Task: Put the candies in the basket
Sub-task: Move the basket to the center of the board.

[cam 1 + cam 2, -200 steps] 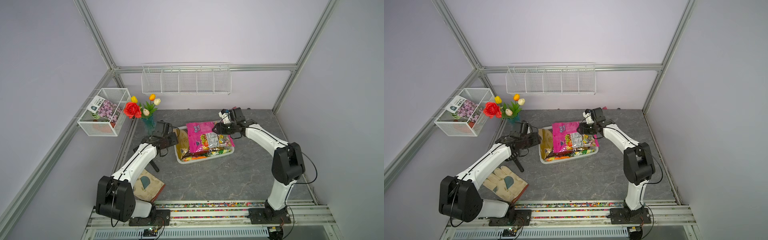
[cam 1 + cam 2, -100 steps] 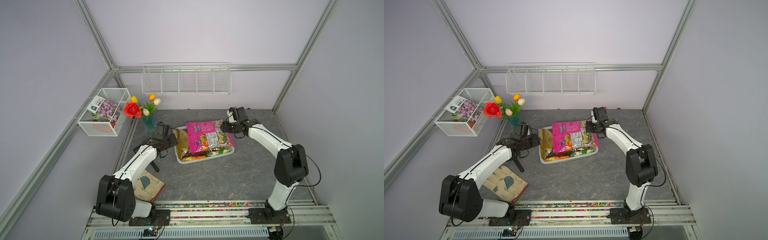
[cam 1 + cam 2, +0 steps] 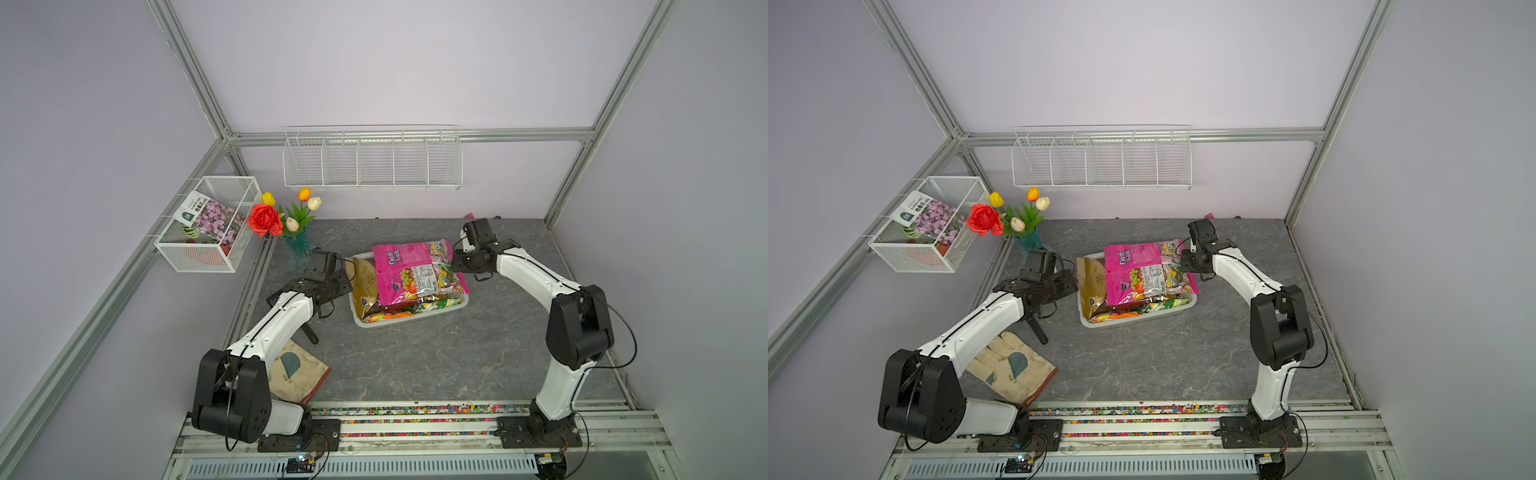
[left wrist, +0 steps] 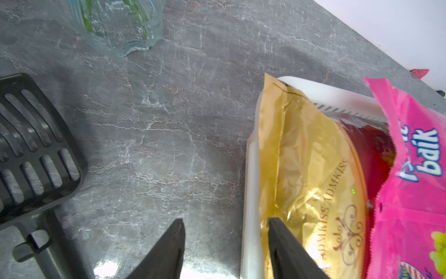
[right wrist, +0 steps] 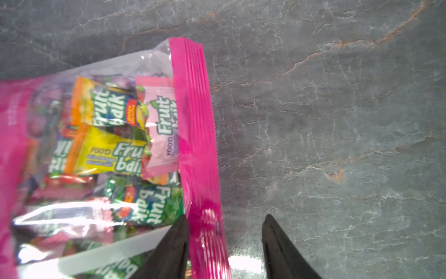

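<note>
The white basket sat near the middle of the gray table, and the candy bags were piled inside it. A big pink bag lay on top, its far end hanging over the basket's rim, and a gold bag leaned over the rim on the left arm's side. Smaller colored bags showed under the pink one along the near wall. The left gripper hung just beside the basket with its fingers spread and nothing between them but the rim and bare table; one fingertip stood over the gold bag. The right gripper was at the basket's opposite end, fingers apart too, and the pink bag's sealed edge lay in the gap close to one finger, not pinched. A black slotted spatula lay on the table beside the left arm, near a glass vase of flowers. A work glove lay by the left arm's base.
</note>
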{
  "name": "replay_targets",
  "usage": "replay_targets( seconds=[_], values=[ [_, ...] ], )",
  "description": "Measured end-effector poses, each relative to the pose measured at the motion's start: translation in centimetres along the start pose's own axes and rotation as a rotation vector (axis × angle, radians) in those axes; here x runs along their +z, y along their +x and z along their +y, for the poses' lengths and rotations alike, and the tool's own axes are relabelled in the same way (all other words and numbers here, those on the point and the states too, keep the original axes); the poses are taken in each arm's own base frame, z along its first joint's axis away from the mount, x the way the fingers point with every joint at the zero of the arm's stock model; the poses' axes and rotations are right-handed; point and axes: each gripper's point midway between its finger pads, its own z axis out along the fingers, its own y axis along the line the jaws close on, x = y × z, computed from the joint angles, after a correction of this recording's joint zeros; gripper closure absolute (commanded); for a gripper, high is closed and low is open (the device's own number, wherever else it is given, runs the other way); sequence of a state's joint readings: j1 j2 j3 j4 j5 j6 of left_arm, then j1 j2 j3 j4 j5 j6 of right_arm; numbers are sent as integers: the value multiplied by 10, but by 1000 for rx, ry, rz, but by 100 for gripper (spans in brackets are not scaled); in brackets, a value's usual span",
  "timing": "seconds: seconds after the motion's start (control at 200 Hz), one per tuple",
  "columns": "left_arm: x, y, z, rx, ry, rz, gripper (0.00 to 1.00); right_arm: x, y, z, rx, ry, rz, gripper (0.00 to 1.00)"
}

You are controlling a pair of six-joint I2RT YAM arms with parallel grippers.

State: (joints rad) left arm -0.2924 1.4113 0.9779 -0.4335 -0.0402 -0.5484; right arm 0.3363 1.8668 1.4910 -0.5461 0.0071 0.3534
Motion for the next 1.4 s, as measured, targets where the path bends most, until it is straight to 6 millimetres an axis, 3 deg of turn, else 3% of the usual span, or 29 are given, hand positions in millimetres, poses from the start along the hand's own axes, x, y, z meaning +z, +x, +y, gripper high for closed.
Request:
replay_targets(
  seconds=[0.28,0.475,0.69,0.815,0.98,1.265,1.4],
  values=[
    [26,10,-8,8,42,52,47,6,4,12,-26,-68,26,59],
    [32,10,-13,34,56,70,51,14,25,18,-42,-106,79,62],
    [32,9,-17,65,72,72,66,19,35,16,-45,-107,98,67],
    [31,10,-23,96,80,69,71,19,35,12,-45,-108,102,77],
    [32,12,-25,122,72,68,76,16,35,10,-53,-150,118,100],
    [34,11,-31,185,51,68,77,13,40,7,-27,-166,140,100],
    [38,13,-43,222,64,66,77,2,55,-5,13,-128,138,100]
  ],
)
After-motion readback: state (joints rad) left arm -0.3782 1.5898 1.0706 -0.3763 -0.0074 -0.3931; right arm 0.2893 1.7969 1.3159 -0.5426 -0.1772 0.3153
